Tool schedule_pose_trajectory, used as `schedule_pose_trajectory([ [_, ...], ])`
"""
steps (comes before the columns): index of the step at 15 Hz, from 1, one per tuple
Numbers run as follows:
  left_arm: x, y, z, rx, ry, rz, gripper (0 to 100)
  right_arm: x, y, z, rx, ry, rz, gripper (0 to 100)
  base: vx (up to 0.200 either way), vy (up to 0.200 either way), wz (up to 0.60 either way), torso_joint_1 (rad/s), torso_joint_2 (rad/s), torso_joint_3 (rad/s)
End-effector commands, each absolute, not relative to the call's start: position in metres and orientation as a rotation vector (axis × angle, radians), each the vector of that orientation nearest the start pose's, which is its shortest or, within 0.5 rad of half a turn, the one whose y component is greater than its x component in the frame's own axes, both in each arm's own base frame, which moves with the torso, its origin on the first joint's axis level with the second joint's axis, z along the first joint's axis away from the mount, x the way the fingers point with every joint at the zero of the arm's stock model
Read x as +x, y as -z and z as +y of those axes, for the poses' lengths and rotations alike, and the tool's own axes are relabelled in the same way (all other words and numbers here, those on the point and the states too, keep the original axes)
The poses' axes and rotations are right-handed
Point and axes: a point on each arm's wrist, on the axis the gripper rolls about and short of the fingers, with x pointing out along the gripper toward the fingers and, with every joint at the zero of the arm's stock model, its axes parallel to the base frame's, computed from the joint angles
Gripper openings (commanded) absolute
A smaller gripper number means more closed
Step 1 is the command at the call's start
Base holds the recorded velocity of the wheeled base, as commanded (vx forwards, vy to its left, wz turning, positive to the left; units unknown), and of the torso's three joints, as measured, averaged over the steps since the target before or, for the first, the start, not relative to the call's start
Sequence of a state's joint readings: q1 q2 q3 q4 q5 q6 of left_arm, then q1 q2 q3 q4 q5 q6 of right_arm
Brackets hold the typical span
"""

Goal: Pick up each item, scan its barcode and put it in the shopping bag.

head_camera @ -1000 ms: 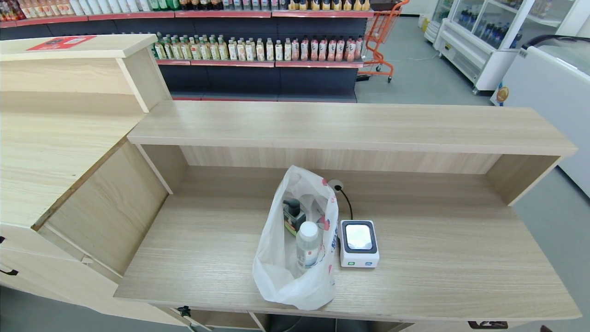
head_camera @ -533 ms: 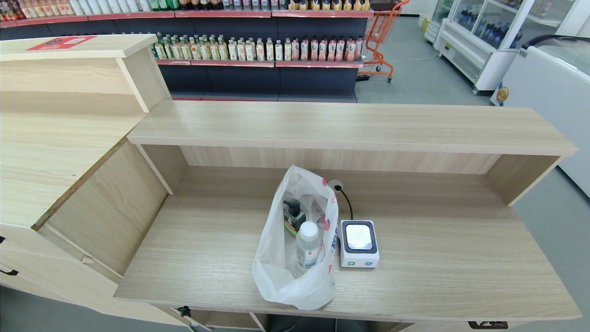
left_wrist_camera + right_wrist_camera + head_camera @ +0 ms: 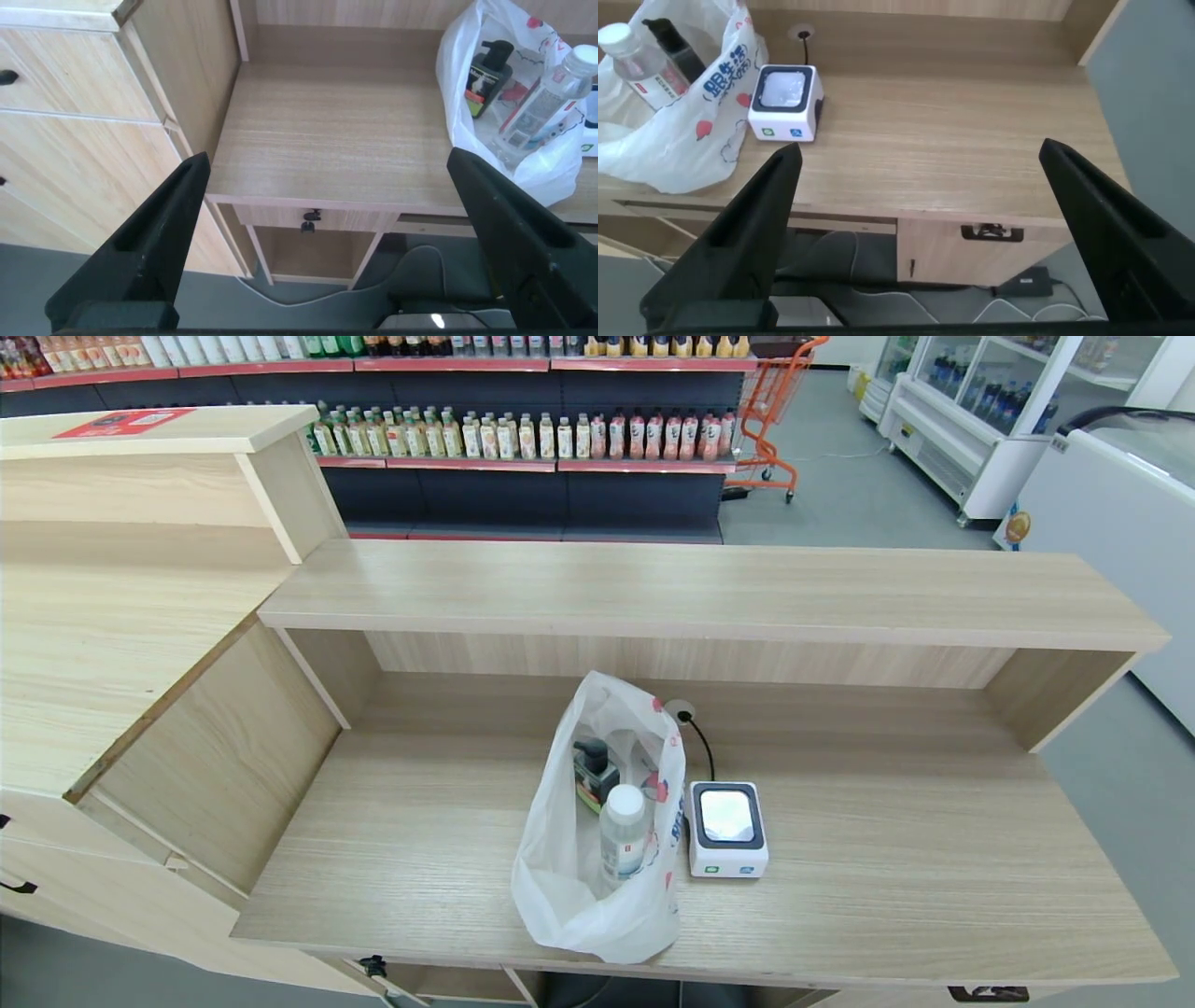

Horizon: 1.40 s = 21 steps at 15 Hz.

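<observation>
Both end effectors spread, left [image 3: 327,163], right [image 3: 920,151], shopping bag [image 3: 558,870] beyond

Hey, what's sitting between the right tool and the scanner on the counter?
Nothing but bare counter lies between the right tool and the scanner, as the right wrist view shows.

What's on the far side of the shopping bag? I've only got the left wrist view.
Observer: A white barcode scanner stands on the counter close beside the shopping bag, on the robot's right of it, window facing up.
Operator: Is it wired?
Observer: Yes, a black cable runs from its back to a hole in the counter.
Operator: And the right gripper?
Observer: The right gripper is open with nothing between its fingers, in front of the counter's edge.
</observation>
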<state>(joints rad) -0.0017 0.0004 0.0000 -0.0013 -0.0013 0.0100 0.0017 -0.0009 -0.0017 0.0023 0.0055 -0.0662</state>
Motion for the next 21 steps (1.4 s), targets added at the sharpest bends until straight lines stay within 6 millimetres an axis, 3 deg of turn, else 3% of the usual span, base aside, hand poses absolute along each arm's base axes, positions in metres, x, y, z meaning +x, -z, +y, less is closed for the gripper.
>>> schedule_pose_trajectory([
  [1,-0.0227,-0.0757,0.0,0.003,0.005,0.0,100,-0.0226,-0.0757,0.0001,-0.066,-0.008,0.006,100,0.0,0.0,0.0,0.0,0.0,0.0],
  [8,-0.0228,-0.0756,0.0,0.011,0.003,-0.002,100,-0.0227,-0.0757,0.0001,-0.069,-0.008,0.004,100,0.0,-0.171,0.0,0.007,0.0,0.004],
  [11,-0.0227,-0.0757,0.0,0.017,0.005,0.0,100,-0.0227,-0.0757,0.0001,-0.071,-0.008,0.004,100,0.0,0.0,0.0,0.0,0.0,0.0],
  [15,-0.0207,-0.0762,0.0001,0.017,0.009,0.026,100,-0.0227,-0.0758,0.0001,-0.074,-0.008,0.003,100,0.2,0.0,0.0,0.0,0.0,0.004],
  [17,-0.0228,-0.0756,0.0001,0.011,0.003,-0.002,100,-0.0227,-0.0757,0.0001,-0.069,-0.008,0.004,100,0.0,0.0,0.0,0.0,0.0,0.0],
  [18,-0.0228,-0.0756,0.0001,0.011,0.003,-0.002,100,-0.0227,-0.0758,0.0001,-0.066,-0.008,0.003,0,0.0,0.0,0.0,0.0,0.0,0.0],
  [21,-0.0228,-0.0756,0.0001,0.011,0.003,-0.002,100,-0.0227,-0.0757,0.0001,-0.074,-0.008,0.004,0,0.0,0.0,0.0,0.0,0.0,0.0],
])
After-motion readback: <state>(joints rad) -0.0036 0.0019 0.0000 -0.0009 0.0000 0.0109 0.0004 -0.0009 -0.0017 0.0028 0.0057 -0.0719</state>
